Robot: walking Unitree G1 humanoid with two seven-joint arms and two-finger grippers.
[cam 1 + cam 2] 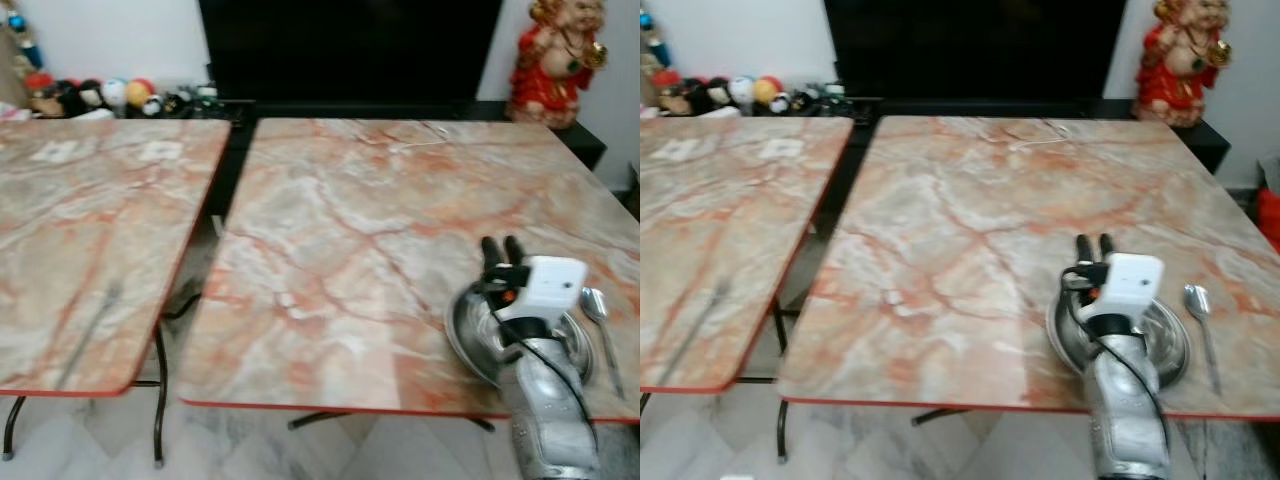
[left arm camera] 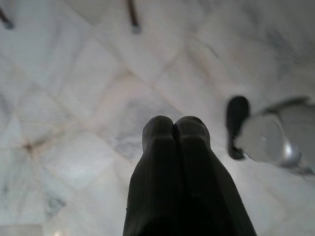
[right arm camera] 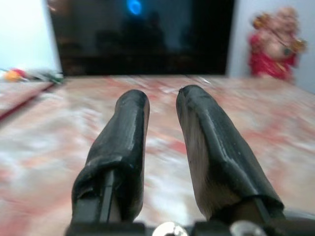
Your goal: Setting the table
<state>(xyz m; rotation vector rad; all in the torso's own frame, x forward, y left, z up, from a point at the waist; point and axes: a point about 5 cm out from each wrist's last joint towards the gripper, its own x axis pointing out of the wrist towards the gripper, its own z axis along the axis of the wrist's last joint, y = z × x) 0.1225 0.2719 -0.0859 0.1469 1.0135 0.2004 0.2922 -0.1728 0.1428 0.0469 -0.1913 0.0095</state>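
Observation:
A round steel plate [image 1: 466,326] lies near the front right corner of the right marble table [image 1: 350,220]. A steel spoon [image 1: 598,308] rests just right of it, handle toward the front edge. My right gripper [image 1: 502,245] hovers over the plate's far rim, pointing toward the back of the table. In the right wrist view its fingers [image 3: 125,132] stand a little apart with nothing between them. My left gripper [image 2: 173,125] hangs shut over the tiled floor.
A second marble table [image 1: 90,220] stands to the left across a narrow gap; a thin dark utensil-like shape [image 1: 95,320] lies on it. Behind are a dark screen [image 1: 350,50], a red and gold statue [image 1: 555,60] and small toys [image 1: 100,95].

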